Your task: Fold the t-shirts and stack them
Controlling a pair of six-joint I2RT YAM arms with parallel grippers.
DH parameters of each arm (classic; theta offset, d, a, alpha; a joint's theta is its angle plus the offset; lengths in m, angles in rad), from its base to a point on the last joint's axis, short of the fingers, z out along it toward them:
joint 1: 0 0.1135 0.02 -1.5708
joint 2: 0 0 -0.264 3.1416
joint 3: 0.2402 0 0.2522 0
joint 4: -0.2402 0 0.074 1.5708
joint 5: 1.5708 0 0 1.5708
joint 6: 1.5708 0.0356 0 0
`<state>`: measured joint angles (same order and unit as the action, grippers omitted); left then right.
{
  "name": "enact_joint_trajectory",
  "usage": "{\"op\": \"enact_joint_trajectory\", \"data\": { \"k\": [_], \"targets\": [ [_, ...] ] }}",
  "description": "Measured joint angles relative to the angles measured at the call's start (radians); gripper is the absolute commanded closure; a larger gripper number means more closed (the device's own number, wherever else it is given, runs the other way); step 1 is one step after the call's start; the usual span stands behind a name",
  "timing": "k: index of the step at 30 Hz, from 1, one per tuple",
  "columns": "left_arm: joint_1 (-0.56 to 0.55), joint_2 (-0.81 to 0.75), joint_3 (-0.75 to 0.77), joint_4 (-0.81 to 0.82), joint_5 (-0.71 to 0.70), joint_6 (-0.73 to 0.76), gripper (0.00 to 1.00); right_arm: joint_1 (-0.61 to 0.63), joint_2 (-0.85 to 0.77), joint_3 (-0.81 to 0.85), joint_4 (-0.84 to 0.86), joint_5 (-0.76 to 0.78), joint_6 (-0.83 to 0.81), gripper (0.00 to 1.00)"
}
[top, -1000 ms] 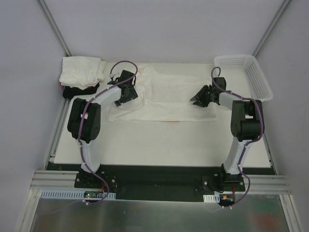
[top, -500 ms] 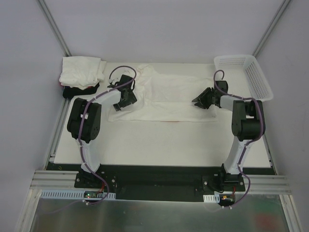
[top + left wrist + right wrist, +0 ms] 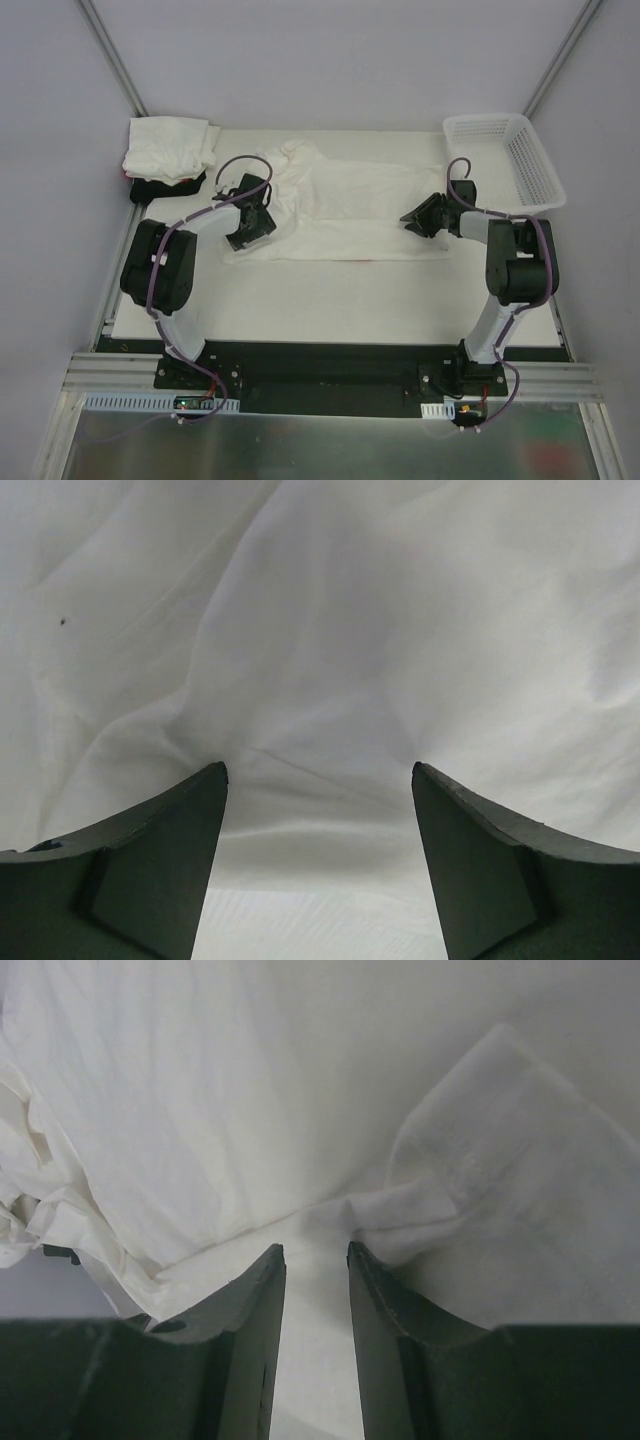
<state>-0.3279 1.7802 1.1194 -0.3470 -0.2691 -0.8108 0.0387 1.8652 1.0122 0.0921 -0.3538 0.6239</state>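
The near strip of the desk [image 3: 330, 295], between its near edge and the spread white t-shirt [image 3: 350, 215], lies bare and gives the widest passage from side to side. The shirt covers the middle, with the left gripper [image 3: 250, 222] low on its left part and the right gripper [image 3: 415, 218] at its right edge. The stack of folded t-shirts [image 3: 168, 148] fills the far left corner, and the mesh basket [image 3: 535, 170] blocks the far right. Behind the shirt, between stack and basket, runs a narrow bare band. Walls [image 3: 330, 60] close in on three sides.
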Motion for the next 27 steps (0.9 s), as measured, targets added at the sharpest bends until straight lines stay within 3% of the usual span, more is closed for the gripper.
{"op": "enact_joint_trajectory", "data": {
  "k": [8,14,21,27],
  "targets": [
    [-0.016,-0.157,-0.132,-0.033,0.0,-0.013,0.28,0.023,-0.154,-0.206,0.041,0.002,0.02,0.66],
    [-0.071,-0.306,-0.215,-0.083,-0.001,-0.024,0.29,0.037,-0.335,-0.359,-0.037,0.013,-0.001,0.66],
    [-0.109,-0.431,-0.294,-0.136,-0.01,-0.054,0.29,0.039,-0.504,-0.428,-0.135,0.035,-0.031,0.64],
    [-0.11,-0.397,-0.248,-0.172,-0.093,-0.043,0.28,0.042,-0.525,-0.382,-0.203,0.077,-0.069,0.64]
  ]
}}
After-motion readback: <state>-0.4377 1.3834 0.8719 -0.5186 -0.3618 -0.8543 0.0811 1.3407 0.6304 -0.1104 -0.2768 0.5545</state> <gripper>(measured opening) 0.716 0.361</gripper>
